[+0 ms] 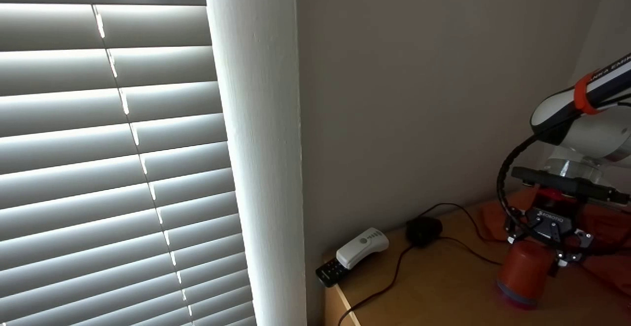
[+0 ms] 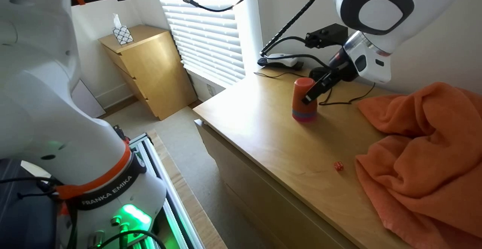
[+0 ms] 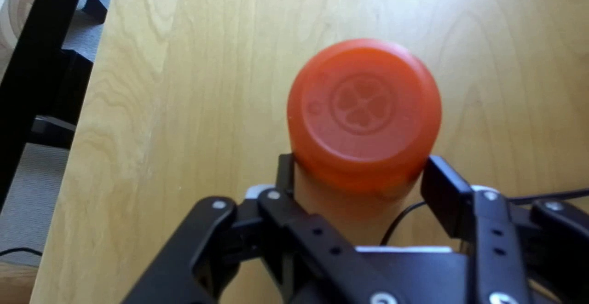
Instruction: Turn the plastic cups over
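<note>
While the claw (image 3: 359, 158) is straddling the orange cup (image 3: 363, 104), whether it's squeezing I can't tell. Cup's standing base-up on the wooden surface (image 3: 198, 111), black cable (image 3: 552, 197) running near; white remote (image 1: 362, 247) is lying partly over a black remote (image 1: 331, 272), red die (image 2: 339, 166) sitting near the orange cloth (image 2: 425, 155).
</note>
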You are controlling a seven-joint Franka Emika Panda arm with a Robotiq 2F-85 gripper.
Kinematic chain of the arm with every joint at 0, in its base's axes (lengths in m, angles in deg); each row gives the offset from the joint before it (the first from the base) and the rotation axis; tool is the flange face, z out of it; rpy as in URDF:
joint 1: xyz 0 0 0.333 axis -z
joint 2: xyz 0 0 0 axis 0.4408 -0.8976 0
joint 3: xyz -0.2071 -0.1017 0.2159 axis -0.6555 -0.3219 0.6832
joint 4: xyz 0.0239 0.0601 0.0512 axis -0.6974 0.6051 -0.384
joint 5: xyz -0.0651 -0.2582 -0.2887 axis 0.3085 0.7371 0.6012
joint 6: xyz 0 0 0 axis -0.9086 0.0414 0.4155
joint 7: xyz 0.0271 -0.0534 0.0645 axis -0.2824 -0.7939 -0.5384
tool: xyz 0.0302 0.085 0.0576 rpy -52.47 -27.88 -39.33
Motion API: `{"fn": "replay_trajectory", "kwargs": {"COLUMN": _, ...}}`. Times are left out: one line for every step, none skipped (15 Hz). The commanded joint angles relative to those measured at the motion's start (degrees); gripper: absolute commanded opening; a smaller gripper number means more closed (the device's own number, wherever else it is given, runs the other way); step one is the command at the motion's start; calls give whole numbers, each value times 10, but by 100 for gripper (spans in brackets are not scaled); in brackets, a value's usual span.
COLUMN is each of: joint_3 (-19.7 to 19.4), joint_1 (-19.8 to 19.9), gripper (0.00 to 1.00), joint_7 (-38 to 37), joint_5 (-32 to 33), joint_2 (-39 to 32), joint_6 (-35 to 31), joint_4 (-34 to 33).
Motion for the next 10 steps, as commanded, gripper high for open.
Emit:
{"fn": "replay_trajectory", "kwargs": {"joint_3": -2, "joint_1": 0, "gripper": 92, "joint_7": -14, "joint_5": -16, "joint_2": -19, "joint_6": 24, "joint_4": -21}}
{"fn": "replay_trajectory", "kwargs": {"joint_3": -2, "joint_1": 0, "gripper": 92, "joint_7": -16, "joint_5": -18, "joint_2": -22, "joint_6": 29, "joint_4": -24}}
{"fn": "replay_trajectory", "kwargs": {"joint_3": -1, "joint_1": 1, "gripper": 94, "joint_7": -18, "joint_5": -19, "joint_2": -24, "joint_6": 32, "joint_4": -26}}
{"fn": "replay_trajectory", "kwargs": {"joint_3": 0, "joint_1": 2, "gripper": 100, "joint_7": -18, "joint_5": -23, "joint_2": -27, "joint_6": 35, "joint_4": -28}}
{"fn": "replay_trajectory", "kwargs": {"joint_3": 1, "joint_1": 3, "gripper": 100, "joint_7": -16, "joint_5": -26, "joint_2": -30, "joint_6": 41, "joint_4": -30}}
{"fn": "replay_trajectory", "kwargs": {"joint_3": 2, "joint_1": 3, "gripper": 100, "joint_7": -15, "joint_5": -30, "joint_2": -34, "joint_6": 45, "joint_4": -32}}
{"fn": "replay_trajectory", "kwargs": {"joint_3": 2, "joint_1": 4, "gripper": 100, "joint_7": -14, "joint_5": -33, "joint_2": -37, "joint_6": 50, "joint_4": -35}}
{"fn": "replay_trajectory", "kwargs": {"joint_3": 2, "joint_1": 4, "gripper": 100, "joint_7": -13, "joint_5": -37, "joint_2": -41, "joint_6": 55, "joint_4": -37}}
{"fn": "replay_trajectory", "kwargs": {"joint_3": 2, "joint_1": 5, "gripper": 100, "joint_7": -13, "joint_5": -41, "joint_2": -42, "joint_6": 60, "joint_4": -39}}
{"fn": "replay_trajectory", "kwargs": {"joint_3": 2, "joint_1": 5, "gripper": 75, "joint_7": -13, "joint_5": -45, "joint_2": -44, "joint_6": 66, "joint_4": -41}}
